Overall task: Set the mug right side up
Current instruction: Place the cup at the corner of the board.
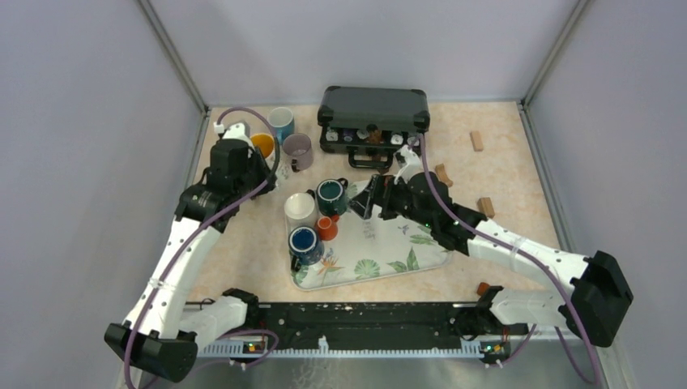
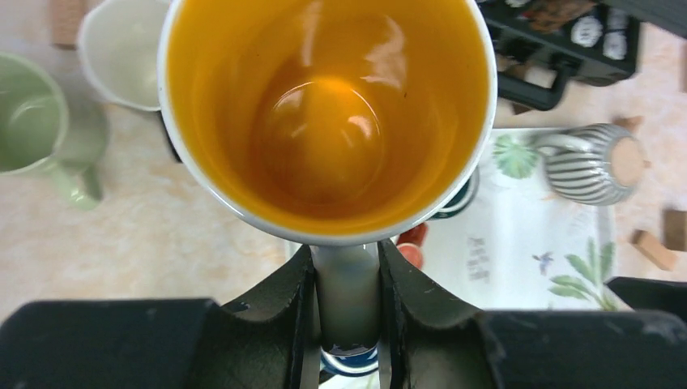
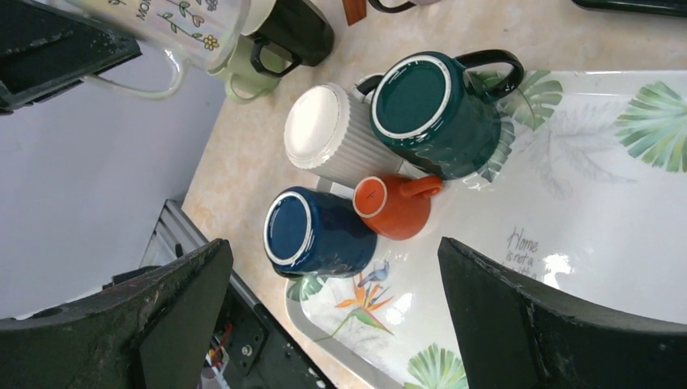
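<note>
My left gripper [image 2: 347, 271] is shut on the handle of a white mug with an orange inside [image 2: 328, 113]. In the top view this mug [image 1: 262, 145] is at the back left, off the tray, with its opening showing from above and my left gripper [image 1: 258, 159] beside it. Its flowered outside shows in the right wrist view [image 3: 166, 28]. My right gripper [image 3: 332, 251] is wide open and empty above the floral tray [image 3: 583, 243]. In the top view the right gripper [image 1: 364, 199] hovers by the tray's back edge.
On the tray [image 1: 405, 259] a white ribbed mug [image 1: 300, 209], dark green mug [image 1: 332, 197], small orange mug [image 1: 326, 228] and blue mug [image 1: 305, 243] stand upside down. A striped mug [image 2: 595, 162] lies there too. Light blue [image 1: 281, 121] and mauve [image 1: 297, 150] mugs, a black case [image 1: 373, 113] and wood blocks [image 1: 476, 140] are behind.
</note>
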Available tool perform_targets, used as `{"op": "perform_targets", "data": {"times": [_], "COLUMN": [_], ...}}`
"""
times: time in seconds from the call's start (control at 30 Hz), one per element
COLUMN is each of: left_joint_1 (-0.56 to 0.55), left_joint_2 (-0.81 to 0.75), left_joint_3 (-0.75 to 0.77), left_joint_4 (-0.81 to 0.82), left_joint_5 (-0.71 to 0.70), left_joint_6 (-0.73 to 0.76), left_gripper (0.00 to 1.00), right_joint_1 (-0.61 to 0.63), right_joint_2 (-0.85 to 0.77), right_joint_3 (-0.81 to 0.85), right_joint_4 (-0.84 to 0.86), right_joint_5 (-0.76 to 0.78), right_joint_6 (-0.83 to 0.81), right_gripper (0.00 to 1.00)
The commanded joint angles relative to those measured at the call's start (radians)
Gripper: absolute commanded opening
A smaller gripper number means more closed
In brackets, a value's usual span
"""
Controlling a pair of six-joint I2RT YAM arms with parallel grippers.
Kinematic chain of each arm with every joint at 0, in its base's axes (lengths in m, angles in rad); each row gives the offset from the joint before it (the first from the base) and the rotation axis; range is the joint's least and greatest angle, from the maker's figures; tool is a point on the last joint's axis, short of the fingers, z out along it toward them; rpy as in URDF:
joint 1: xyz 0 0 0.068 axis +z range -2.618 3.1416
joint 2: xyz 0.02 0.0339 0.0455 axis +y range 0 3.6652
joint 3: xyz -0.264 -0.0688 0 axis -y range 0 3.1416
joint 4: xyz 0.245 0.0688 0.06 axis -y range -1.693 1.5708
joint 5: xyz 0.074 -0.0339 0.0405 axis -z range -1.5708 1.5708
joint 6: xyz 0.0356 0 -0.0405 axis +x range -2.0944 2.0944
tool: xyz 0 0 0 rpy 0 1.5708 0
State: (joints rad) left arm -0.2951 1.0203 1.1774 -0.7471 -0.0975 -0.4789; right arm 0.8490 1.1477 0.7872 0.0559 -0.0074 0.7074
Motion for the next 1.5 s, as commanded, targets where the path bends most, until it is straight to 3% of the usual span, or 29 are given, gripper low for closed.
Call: {"op": "perform_targets", "data": {"times": [0.0,0.37,1.47], "left_joint_1": [0.005,0.012,0.016], "left_joint_2": [-0.046,-0.058,-0.080], "left_joint_3": [-0.009,-0.171,-0.564], "left_joint_4": [0.052,0.059,0.336], "left_joint_5": [-0.154,-0.222,-0.266], "left_joint_6": [0.032,-0.013,-0.181], "left_gripper": [0.00,0.00,0.00], "right_joint_1": [0.007,0.007,-0.022], "right_joint_2": [0.037,0.066,0.072], "right_joint_3": [0.081,0.101,0.087], "right_joint_4": [-0.001,0.006,-0.030], "right_joint_5": [-0.043,-0.073,-0.114], "right_joint_6": [-0.049,-0.066,-0.102], "right_gripper": [0.99,0.99,0.99]}}
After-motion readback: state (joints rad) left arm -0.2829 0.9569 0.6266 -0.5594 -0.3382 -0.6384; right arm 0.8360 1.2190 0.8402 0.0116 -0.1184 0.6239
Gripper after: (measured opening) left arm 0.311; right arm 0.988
